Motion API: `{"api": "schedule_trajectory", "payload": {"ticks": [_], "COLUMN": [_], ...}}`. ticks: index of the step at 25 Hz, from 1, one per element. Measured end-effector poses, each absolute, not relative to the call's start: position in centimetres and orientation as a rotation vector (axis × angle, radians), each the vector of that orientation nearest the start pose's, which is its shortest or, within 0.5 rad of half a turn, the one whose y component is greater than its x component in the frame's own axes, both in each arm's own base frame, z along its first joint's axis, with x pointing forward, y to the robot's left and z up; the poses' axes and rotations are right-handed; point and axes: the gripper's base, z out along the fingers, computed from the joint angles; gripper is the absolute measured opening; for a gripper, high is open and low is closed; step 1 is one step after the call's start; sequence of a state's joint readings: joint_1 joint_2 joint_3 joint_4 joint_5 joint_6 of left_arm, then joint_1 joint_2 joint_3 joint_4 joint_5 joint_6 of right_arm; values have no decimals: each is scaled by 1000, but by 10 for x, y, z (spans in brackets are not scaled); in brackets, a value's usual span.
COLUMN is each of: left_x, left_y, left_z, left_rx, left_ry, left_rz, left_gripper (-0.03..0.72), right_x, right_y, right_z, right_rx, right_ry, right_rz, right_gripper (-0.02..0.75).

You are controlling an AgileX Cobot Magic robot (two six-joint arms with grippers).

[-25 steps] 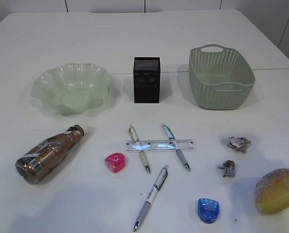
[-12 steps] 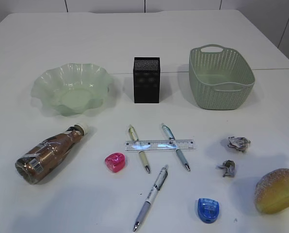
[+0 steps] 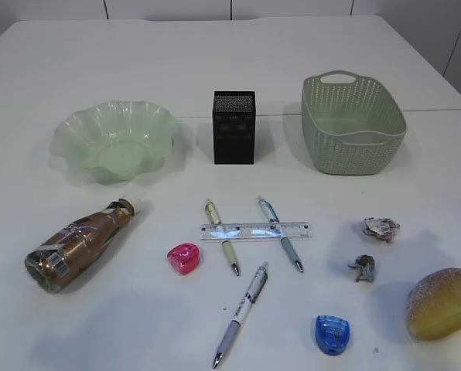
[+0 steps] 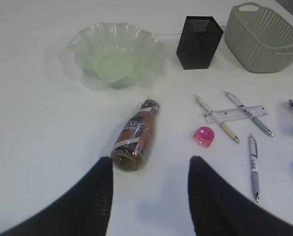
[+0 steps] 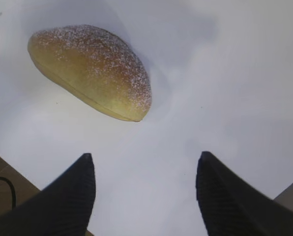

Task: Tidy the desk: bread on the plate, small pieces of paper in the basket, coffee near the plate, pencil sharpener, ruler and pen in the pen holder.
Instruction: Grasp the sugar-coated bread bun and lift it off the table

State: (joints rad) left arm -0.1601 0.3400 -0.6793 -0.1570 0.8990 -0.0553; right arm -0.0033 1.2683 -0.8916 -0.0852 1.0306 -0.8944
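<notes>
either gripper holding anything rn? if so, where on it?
Nothing held. Left gripper is open above the table near the coffee bottle; right gripper is open, short of the bread.

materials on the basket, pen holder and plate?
Basket: looks like moulded matte plastic, pale green, woven-pattern perforated walls. Pen holder: black, likely metal mesh; fine holes show. Plate: translucent pale green, glossy, wavy rim; glass or plastic, can't tell.

Glossy translucent plate [image 3: 113,141]; black mesh pen holder [image 3: 233,127] (metal-looking); woven-look plastic basket [image 3: 352,124]; sugar-dusted bread [image 3: 442,303].
</notes>
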Motion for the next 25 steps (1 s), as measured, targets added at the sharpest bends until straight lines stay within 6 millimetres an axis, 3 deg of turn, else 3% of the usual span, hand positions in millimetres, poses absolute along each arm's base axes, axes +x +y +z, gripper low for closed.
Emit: {"api": "schedule_trajectory", "payload": {"ticks": [11, 19, 23, 25], "left_x": [44, 44, 44, 44], "left_y": [-18, -19, -19, -19], "left_z": [337, 337, 337, 337], "left_rx": [84, 84, 84, 83], "left_ry": [2045, 2045, 2044, 2042], "left_rz": [-321, -323, -323, -323], "left_gripper": [349, 346, 345, 345], "right_x": [231, 234, 239, 240], "right_y": [-5, 0, 1, -1], "right_z": [249, 249, 250, 248], "right_rx": [-1340, -1097, -1174, -1311], "right_ry": [2689, 2736, 2654, 2608], "right_rz": [-187, -95, -129, -162], "right_gripper": [549, 552, 552, 552]}}
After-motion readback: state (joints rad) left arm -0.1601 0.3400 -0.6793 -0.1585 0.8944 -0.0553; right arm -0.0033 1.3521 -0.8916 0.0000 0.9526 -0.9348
